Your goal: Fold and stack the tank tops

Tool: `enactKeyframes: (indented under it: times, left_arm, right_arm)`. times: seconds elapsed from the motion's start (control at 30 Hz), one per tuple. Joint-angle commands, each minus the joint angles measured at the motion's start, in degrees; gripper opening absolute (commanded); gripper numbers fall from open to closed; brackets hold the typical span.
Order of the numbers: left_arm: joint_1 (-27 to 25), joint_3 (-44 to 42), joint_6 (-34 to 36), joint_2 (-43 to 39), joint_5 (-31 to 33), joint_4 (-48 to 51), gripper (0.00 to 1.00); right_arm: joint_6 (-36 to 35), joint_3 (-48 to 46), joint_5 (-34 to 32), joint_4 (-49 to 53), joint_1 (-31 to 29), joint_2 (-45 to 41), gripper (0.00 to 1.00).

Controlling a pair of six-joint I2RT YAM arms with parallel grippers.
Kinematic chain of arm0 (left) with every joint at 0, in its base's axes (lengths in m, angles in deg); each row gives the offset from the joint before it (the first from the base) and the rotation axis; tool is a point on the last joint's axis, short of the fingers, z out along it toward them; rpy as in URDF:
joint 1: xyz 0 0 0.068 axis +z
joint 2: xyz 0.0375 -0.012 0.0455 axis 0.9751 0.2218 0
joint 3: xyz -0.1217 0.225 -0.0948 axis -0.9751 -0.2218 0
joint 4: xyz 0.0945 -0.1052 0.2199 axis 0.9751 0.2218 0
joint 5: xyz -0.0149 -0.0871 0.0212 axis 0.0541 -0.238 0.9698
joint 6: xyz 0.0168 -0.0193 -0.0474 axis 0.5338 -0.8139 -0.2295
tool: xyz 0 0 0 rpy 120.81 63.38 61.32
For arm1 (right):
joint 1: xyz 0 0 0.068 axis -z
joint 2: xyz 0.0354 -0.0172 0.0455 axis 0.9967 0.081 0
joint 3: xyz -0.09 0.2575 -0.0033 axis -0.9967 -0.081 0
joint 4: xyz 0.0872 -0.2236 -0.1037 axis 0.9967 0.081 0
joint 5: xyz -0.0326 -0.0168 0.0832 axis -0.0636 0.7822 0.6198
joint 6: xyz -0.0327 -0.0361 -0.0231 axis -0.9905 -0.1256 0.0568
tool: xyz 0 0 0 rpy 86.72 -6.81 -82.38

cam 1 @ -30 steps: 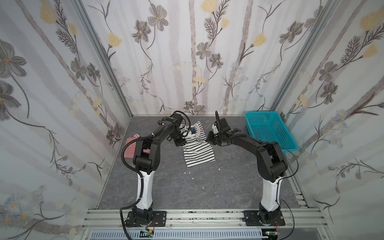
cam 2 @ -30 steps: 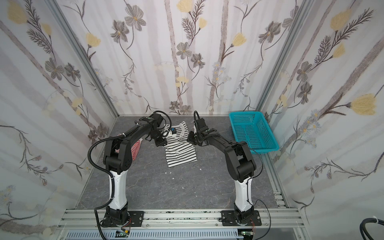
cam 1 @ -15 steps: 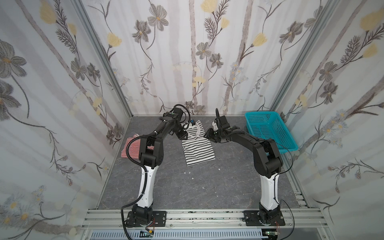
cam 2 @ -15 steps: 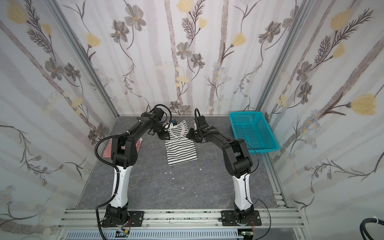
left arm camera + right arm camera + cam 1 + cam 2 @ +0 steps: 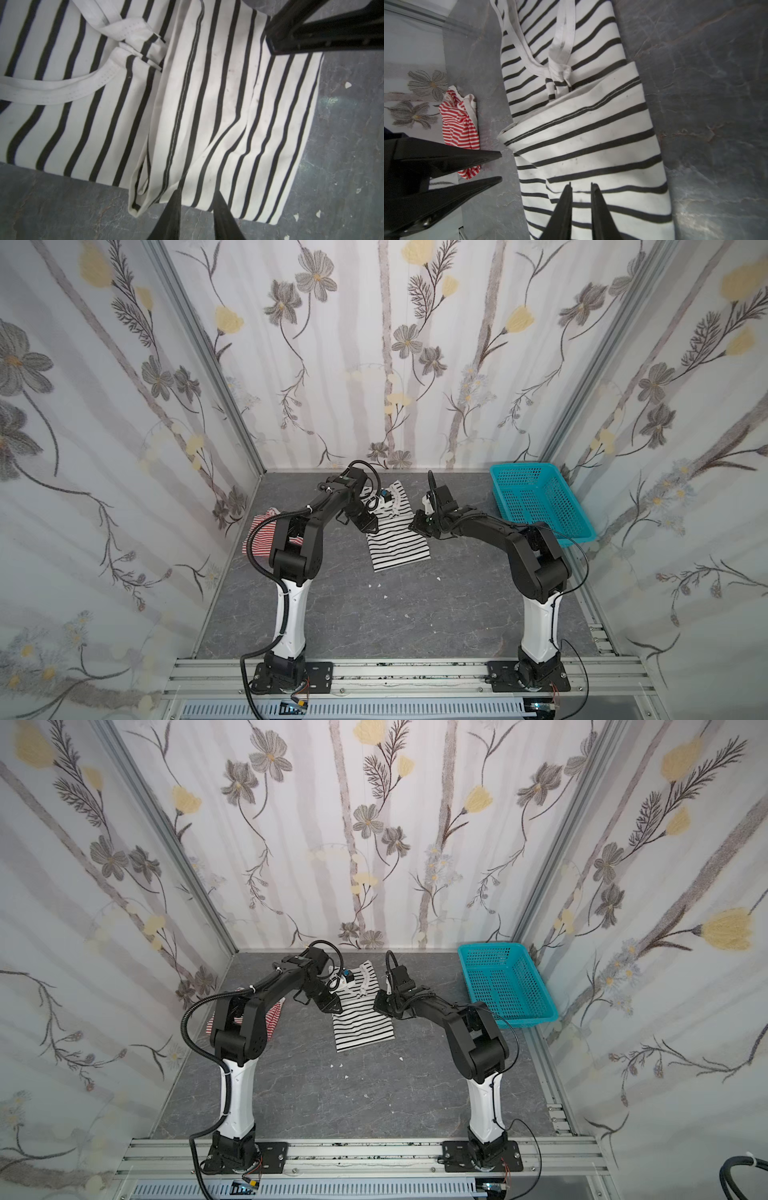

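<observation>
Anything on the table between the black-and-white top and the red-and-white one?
No. The table between the black-and-white top and the red-and-white top is bare; only the left gripper hangs above it.

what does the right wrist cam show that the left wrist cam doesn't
Only the right wrist view: the red-and-white tank top, crumpled by the floral wall. Only the left wrist view: white flecks on the grey table. Both: the black-and-white tank top, hem folded over, on that table, with the left gripper and right gripper close, holding nothing.

arms (image 5: pixel 297 547): black, white lower columns (image 5: pixel 291 614) | cables (image 5: pixel 185 1027): black (left one corrugated) | bases (image 5: pixel 291 674): black
</observation>
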Motion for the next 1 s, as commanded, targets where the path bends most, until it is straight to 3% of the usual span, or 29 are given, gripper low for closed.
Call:
enactKeyframes:
  times: [0.0,0.27,0.57,0.8,0.97]
  left_arm:
    - [0.2,0.8,-1.3,2.6,1.3,-3.5,0.28]
    - [0.3,-0.6,-1.3,4.7,5.7,-4.5,0.28]
    - [0.6,-6.1,-1.7,1.6,11.1,-7.2,0.29]
    - [0.8,-8.4,-2.7,-1.3,11.1,-7.7,0.46]
    - [0.8,-11.6,-4.5,-6.8,10.6,-8.9,0.7]
  right_arm:
    - [1.3,0.9,1.2,-3.8,0.0,2.0,0.19]
    - [2.2,1.4,-5.5,0.1,0.4,3.8,0.2]
    - [1.3,0.1,-6.9,1.5,0.2,2.5,0.23]
    - [-0.3,0.7,-6.5,2.5,0.2,0.8,0.29]
    - [-0.7,-2.3,-6.8,1.1,-0.7,-7.0,0.38]
